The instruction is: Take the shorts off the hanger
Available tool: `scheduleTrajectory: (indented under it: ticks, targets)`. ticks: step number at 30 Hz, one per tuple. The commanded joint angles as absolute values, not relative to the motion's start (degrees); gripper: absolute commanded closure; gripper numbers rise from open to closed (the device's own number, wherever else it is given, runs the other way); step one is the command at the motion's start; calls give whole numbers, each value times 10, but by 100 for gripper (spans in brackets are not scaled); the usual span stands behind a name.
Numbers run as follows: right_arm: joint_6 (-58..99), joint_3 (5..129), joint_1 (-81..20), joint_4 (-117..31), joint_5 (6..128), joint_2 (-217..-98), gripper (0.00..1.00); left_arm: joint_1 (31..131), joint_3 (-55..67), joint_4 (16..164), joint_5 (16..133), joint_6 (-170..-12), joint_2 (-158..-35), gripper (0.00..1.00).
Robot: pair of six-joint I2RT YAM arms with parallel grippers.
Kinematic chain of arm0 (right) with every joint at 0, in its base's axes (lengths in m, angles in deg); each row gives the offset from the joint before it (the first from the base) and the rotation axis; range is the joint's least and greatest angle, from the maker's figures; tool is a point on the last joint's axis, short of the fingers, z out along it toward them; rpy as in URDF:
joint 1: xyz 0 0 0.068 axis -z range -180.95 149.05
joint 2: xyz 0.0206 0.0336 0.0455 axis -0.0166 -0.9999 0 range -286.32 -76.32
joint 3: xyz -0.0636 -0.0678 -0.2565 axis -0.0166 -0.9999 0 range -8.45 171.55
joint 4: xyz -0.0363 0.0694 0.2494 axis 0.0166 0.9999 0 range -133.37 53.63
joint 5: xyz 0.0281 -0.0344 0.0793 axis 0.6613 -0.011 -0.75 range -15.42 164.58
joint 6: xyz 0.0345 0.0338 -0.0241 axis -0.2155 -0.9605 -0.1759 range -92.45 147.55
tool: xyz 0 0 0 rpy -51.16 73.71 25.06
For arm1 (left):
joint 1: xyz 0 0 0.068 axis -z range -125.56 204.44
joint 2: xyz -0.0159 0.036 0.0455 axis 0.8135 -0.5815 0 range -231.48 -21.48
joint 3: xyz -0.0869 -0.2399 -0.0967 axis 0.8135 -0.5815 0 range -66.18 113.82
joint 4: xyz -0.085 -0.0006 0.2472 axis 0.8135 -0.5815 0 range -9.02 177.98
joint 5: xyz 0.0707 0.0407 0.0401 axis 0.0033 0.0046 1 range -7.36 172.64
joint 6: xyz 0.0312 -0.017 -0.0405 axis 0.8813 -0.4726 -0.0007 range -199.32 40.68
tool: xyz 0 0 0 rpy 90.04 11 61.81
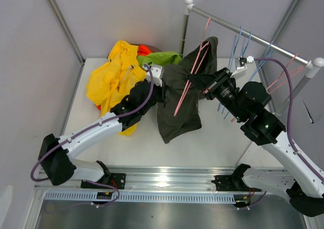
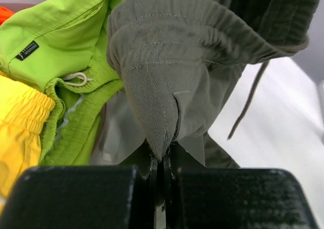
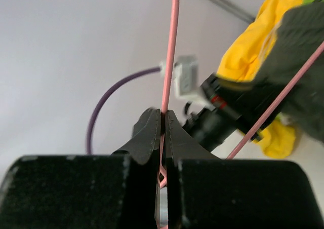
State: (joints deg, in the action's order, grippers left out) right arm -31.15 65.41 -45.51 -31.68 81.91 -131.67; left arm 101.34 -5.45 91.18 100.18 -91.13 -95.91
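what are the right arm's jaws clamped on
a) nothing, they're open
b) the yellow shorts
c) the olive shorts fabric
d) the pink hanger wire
d: in the right wrist view the right arm's jaws are pinched shut on the pink hanger wire; the dark olive shorts sit in the left arm's jaws
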Motion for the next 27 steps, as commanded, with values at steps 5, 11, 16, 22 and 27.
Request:
scheduleTrajectory:
  ticks: [5,11,16,22,27]
  targets:
    - [-420,665,-462,-380,733,-1290,100,980,-7,925,944,-893,-1010,100]
    - [-355,713,-461,-327,790,-1282,100,976,-41,925,925,-907,-987,100]
    - [-269,734,-426,-287,870,-1297,100,981,-126,935,923,-965,-870,100]
    - [-280,725,-322,-316,787,-1355,100,1010,-221,884,964,-982,-726,100]
    - [-315,714,-239,-383,711,-1419,100,1020,-235,808,976,-989,-646,100]
